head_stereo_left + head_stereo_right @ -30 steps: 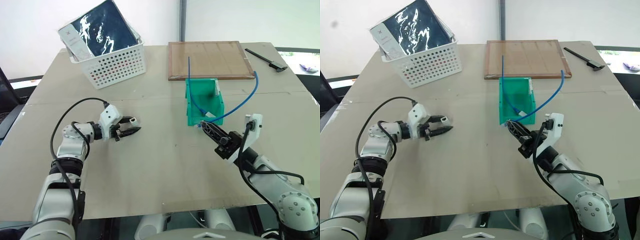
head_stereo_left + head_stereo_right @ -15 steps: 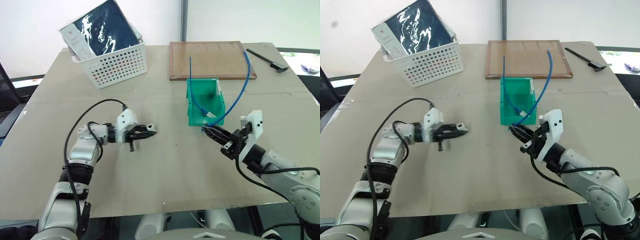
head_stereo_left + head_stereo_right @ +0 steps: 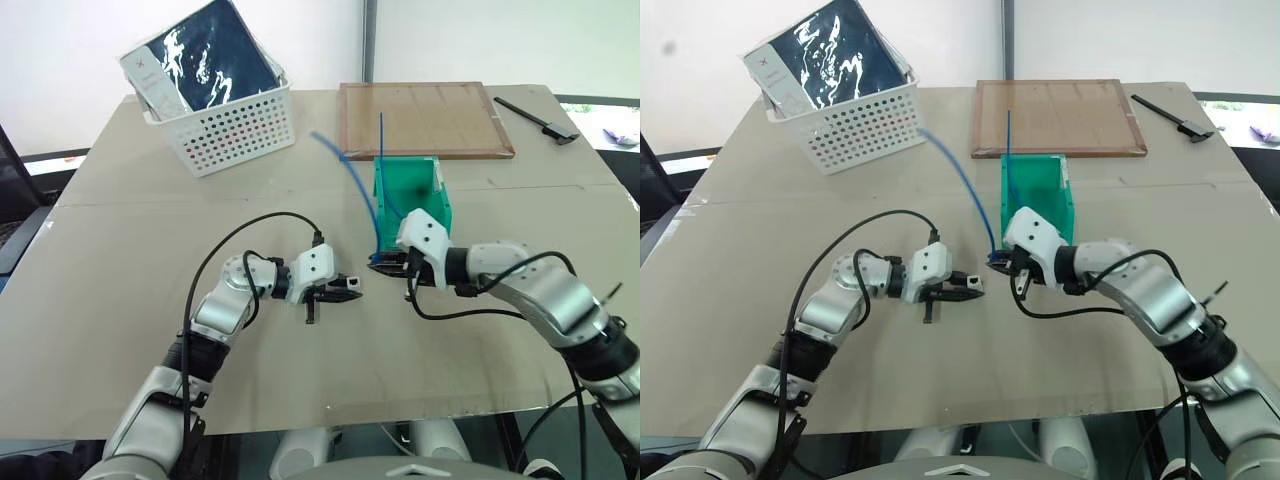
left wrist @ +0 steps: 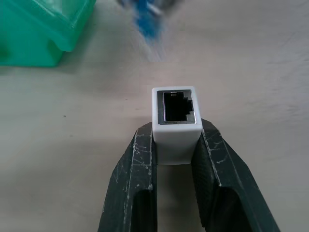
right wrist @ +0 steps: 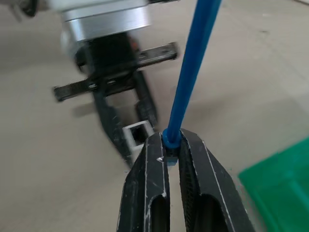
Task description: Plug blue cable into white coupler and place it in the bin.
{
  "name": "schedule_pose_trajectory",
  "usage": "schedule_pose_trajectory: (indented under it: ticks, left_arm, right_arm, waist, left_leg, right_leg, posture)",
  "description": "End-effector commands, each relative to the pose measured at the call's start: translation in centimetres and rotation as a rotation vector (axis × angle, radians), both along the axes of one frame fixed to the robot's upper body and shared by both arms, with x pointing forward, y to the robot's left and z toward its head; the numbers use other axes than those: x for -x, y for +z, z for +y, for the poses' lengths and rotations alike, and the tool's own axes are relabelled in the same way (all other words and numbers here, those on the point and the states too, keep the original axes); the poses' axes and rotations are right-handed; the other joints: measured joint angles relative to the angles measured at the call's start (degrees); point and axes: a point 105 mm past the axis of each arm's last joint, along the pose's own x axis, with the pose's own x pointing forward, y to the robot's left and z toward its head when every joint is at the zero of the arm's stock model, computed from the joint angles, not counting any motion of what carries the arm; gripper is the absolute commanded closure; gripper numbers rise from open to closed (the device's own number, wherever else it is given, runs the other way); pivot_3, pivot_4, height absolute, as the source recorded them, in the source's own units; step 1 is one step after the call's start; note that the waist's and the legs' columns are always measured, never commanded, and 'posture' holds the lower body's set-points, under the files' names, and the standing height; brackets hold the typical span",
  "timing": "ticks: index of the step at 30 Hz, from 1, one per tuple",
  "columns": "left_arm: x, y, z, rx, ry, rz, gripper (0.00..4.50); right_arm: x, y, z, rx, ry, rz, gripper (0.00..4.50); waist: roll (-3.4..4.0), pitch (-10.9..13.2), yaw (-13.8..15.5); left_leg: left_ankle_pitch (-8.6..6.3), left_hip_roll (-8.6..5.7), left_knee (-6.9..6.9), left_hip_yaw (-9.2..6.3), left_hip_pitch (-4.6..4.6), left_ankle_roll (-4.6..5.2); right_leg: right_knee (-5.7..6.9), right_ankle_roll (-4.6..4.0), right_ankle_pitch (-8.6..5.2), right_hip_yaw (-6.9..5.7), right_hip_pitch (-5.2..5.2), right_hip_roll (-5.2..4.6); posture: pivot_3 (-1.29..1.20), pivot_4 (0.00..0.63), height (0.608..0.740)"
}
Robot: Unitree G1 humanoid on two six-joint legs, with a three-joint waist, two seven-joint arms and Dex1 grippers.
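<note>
The white coupler (image 4: 175, 121) is pinched between the fingers of my left gripper (image 3: 345, 285), its dark socket facing outward toward the right gripper. A short gap separates it from my right gripper (image 3: 378, 262), which is shut on the blue cable (image 3: 362, 195) just behind the plug. From that grip the cable arcs up and away to the left. In the right wrist view the blue cable (image 5: 193, 63) rises from between the fingers, with the coupler (image 5: 137, 133) close ahead. The green bin (image 3: 408, 160) stands right behind the right gripper.
A second, straighter blue cable (image 3: 381, 150) stands up out of the bin. A white perforated basket (image 3: 235, 130) holding a dark bag sits at the back left. A wooden board (image 3: 425, 120) and a black tool (image 3: 535, 118) lie at the back right.
Both grippers have moved inward and now face each other in front of the bin. The right wrist has rolled, swinging the blue cable from the right of the bin to the left.
</note>
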Motion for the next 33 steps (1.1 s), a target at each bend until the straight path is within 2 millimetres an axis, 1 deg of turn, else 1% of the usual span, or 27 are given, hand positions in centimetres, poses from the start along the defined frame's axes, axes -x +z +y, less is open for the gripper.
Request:
schedule_pose_trajectory:
  ticks: [1,4,8,14,18,20,23,29,33]
  left_arm:
    - [-0.6,-0.3,0.5,-0.021,0.023,-0.01,4.1]
    - [-0.6,-0.4,0.6,-0.03,0.017,-0.013,4.1]
    - [-0.5,-0.4,0.6,-0.028,0.008,-0.013,4.1]
    - [-0.3,-0.5,0.5,-0.027,-0.014,-0.009,4.1]
    - [-0.3,-0.4,0.4,-0.026,-0.024,-0.007,4.1]
    - [-0.3,-0.4,0.4,-0.027,-0.028,-0.008,4.1]
    - [-0.3,-0.3,0.3,-0.026,-0.032,-0.009,4.1]
    - [-0.3,-0.3,0.4,-0.024,-0.028,-0.01,4.1]
    - [-0.3,-0.3,0.4,-0.021,-0.026,-0.01,4.1]
  right_arm:
    - [0.2,1.4,0.5,-0.031,0.059,-0.034,4.5]
    - [0.6,2.2,1.0,-0.075,0.092,-0.01,4.5]
    - [0.7,3.1,1.6,-0.124,0.102,0.006,4.5]
    - [0.0,3.3,1.8,-0.129,0.096,0.007,4.5]
    - [-0.6,1.9,2.2,-0.102,0.086,0.02,4.5]
    - [-0.9,0.5,2.1,-0.059,0.077,0.03,4.5]
    - [-1.0,-0.9,1.8,-0.011,0.084,0.049,4.5]
    - [-0.7,-2.1,1.5,0.032,0.107,0.071,4.5]
    - [-0.5,-2.2,1.3,0.072,0.132,0.073,4.5]
  waist:
    - [0.0,0.0,-0.11]
    - [0.0,0.0,-0.15]
    - [0.0,0.0,-0.16]
    - [0.0,0.0,-0.19]
    - [0.0,0.0,-0.22]
    - [0.01,0.0,-0.25]
    - [0.01,-0.02,-0.26]
    - [0.02,-0.04,-0.26]
    - [0.02,-0.06,-0.27]
  left_leg:
    - [0.0,0.0,0.0,0.0,0.0,0.0]
    - [0.0,0.01,0.0,-0.05,0.01,0.0]
    - [0.0,0.01,0.0,-0.06,0.02,0.0]
    - [0.0,0.01,0.0,-0.06,0.02,-0.01]
    - [0.0,0.0,0.0,-0.06,0.02,-0.01]
    - [0.0,0.0,0.0,-0.05,0.03,-0.01]
    - [0.01,0.0,0.0,-0.04,0.03,-0.02]
    - [0.01,0.0,0.0,-0.04,0.09,-0.02]
    - [0.01,0.0,0.0,-0.03,0.11,-0.02]
  right_leg:
    - [0.0,0.0,0.0,0.0,0.0,-0.01]
    - [0.05,0.0,0.0,-0.03,-0.01,0.01]
    - [0.06,0.0,0.0,-0.03,-0.01,0.01]
    - [0.06,-0.01,0.01,-0.03,-0.01,0.01]
    - [0.06,-0.01,0.01,-0.04,-0.01,0.01]
    - [0.07,-0.01,0.01,-0.03,-0.02,0.02]
    - [0.08,-0.01,0.01,-0.02,-0.03,0.01]
    - [0.12,-0.01,0.01,-0.02,0.0,0.02]
    - [0.13,-0.01,0.01,-0.01,0.02,0.02]
  posture:
    - [0.0,0.15,0.74]
    - [0.0,0.15,0.74]
    - [0.0,0.15,0.74]
    - [0.0,0.15,0.74]
    - [0.0,0.15,0.74]
    - [0.0,0.15,0.74]
    - [0.0,0.15,0.74]
    - [0.0,0.15,0.74]
    - [0.0,0.15,0.74]
